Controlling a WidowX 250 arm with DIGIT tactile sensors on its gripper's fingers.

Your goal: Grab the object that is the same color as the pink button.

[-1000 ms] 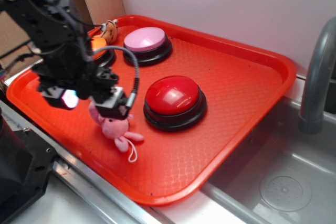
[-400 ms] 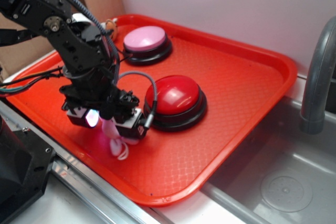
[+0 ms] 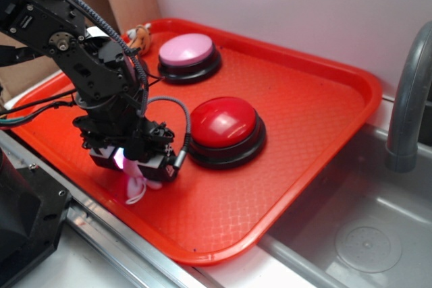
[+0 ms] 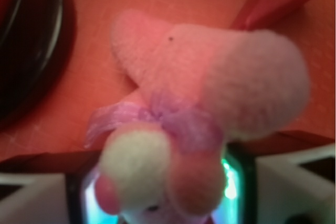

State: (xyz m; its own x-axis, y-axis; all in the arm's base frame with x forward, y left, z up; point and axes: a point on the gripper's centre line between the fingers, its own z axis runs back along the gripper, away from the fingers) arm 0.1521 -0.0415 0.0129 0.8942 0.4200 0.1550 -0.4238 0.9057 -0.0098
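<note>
The red plastic tray (image 3: 304, 106) has a raised rim, rounded corners and a fine diamond-textured floor. It sits on a white counter, with a white wall behind it. A steel sink basin (image 3: 364, 234) lies just beside its right edge, and a grey faucet pipe (image 3: 408, 99) rises there. The tray floor right of the red button is bare; the left half is crowded.

The black robot arm (image 3: 74, 45), trailing grey cable, reaches down over the tray's near left edge. The red button (image 3: 225, 129), a glossy dome on a black base, stands mid-tray, just right of the arm. The pink button (image 3: 187, 55), a pale dome on a black base, stands near the far rim. A small orange plush (image 3: 140, 35) lies at the far left rim, beside the pink button.

The gripper (image 3: 135, 163) is lowered onto the pink bunny (image 3: 136, 183), which lies on the tray floor near the front rim, left of the red button. In the wrist view the fuzzy bunny (image 4: 210, 103), with lilac ribbon and white face patch, fills the space between the fingers. Whether the jaws are clamped on it cannot be told.
</note>
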